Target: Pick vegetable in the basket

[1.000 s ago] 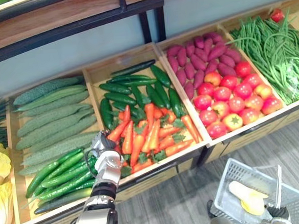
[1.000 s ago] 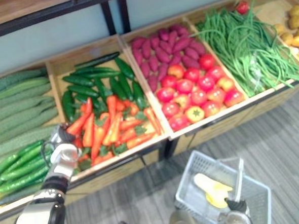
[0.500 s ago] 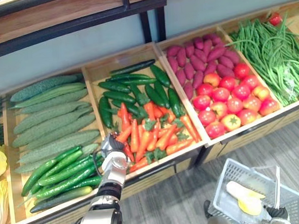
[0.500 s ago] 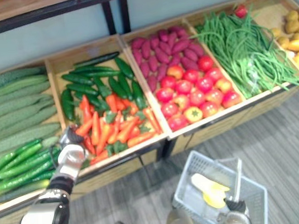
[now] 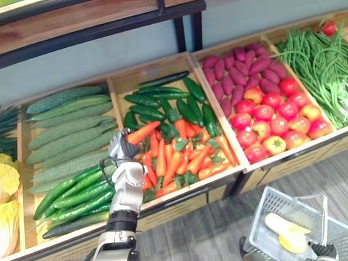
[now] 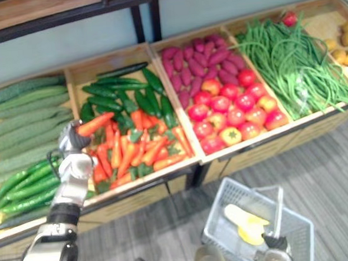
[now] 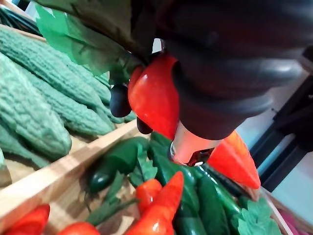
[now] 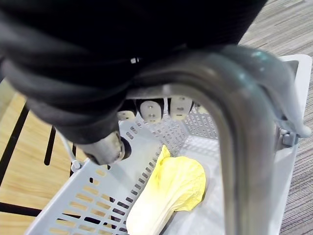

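I saw the long wooden produce stand [image 5: 141,73] with its bins of green, orange, purple and red vegetables. On the floor in front of it sat the pale grey plastic mesh basket [image 6: 221,209], a yellow leafy vegetable [image 8: 171,186] lying inside. My right hand [image 8: 151,110] had its fingers curled round the basket's grey metal handle [image 8: 234,137]. My left hand [image 5: 123,148] was clamped on an orange carrot [image 5: 141,133], held above the carrot bin.
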